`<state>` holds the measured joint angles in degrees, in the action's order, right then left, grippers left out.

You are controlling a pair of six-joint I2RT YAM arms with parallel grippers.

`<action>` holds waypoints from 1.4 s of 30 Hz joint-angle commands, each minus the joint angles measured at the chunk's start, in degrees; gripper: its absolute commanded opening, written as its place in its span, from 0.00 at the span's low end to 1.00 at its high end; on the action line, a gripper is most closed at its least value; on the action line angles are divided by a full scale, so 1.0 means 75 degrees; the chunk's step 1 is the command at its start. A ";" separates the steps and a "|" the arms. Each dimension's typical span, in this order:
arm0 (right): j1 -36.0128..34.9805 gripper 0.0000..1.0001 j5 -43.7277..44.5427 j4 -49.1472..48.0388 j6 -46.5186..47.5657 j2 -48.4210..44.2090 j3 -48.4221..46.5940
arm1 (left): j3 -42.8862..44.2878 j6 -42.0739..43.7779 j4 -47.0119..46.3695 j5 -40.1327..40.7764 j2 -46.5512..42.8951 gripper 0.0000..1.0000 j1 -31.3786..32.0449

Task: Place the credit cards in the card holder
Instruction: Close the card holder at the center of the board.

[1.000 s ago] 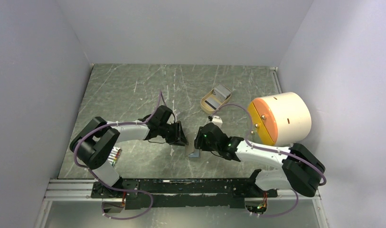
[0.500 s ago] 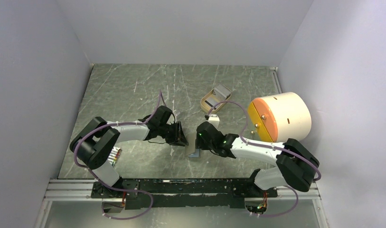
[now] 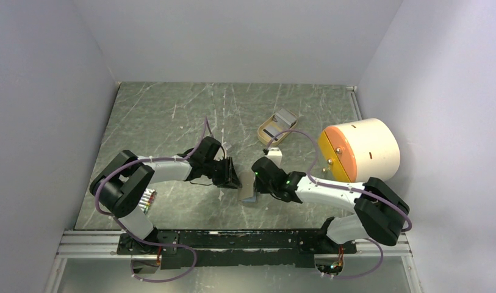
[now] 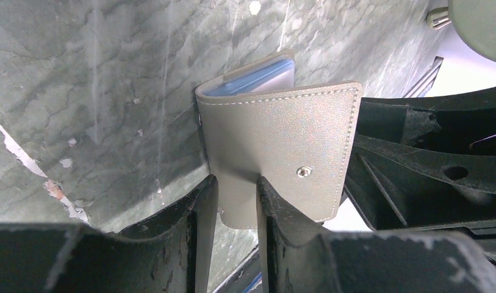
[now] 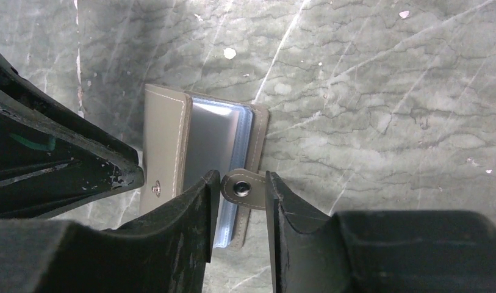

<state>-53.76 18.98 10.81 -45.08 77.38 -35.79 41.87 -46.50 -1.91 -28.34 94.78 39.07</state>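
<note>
Card holder point(image 3: 250, 196): part-open, low at the table point(image 3: 172, 116), toward its front edge and midway between the side edges, with a gripper on each side.
Left gripper point(image 4: 237, 186): part open, fingertips against the outer cover, left of the snap stud point(image 4: 302, 172).
Right gripper point(image 5: 240, 176): fingers closing in on both sides of the snap tab point(image 5: 242, 188).
Inside: pale bluish leaves point(image 5: 218, 140); card or sleeve, cannot tell.

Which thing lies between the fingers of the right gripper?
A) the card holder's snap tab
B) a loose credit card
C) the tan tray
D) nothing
A: in the right wrist view the snap tab of the card holder sits between the two fingers of the right gripper, which are still closing on it.
</note>
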 commanded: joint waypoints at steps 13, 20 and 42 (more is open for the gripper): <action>-0.0040 0.15 0.0469 0.0443 -0.0045 -0.0708 0.0165 | 0.0156 0.0022 -0.0005 0.0024 -0.0083 0.32 0.0021; -0.0045 0.00 0.0345 0.0352 -0.0101 -0.0845 0.0351 | 0.0474 0.0139 0.0262 0.0198 -0.0326 0.25 0.0075; -0.0040 0.17 0.0502 0.1207 -0.0259 -0.1202 0.0441 | 0.1233 0.0437 -0.0108 -0.0401 0.0953 0.26 0.0185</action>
<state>-53.76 21.43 18.41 -46.26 69.38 -33.47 49.89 -44.49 -1.45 -30.20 101.38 40.01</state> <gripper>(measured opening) 0.170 0.261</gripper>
